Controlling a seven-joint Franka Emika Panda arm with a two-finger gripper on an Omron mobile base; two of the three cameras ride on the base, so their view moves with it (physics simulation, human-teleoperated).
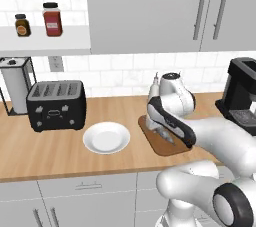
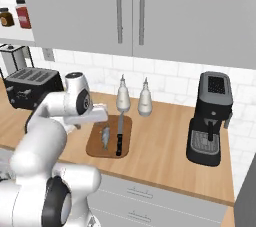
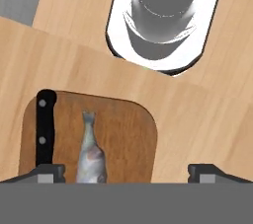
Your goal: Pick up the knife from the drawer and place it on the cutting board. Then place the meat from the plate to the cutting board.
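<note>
Hand view has the gripper [image 3: 126, 172] hanging jaws spread, pinching nothing, over the cutting board [image 2: 111, 136], where the meat [image 3: 91, 156] lies beside the knife [image 2: 119, 138], apparently just let go, the plate [image 1: 106, 137] bare.

On the cutting board [image 3: 136, 134] lies the meat [image 3: 90, 154], a small fish. Just beside it, toward the board's edge, lies the knife [image 3: 45, 129]. The gripper [image 3: 126, 172] has its jaws wide apart over the board.
</note>
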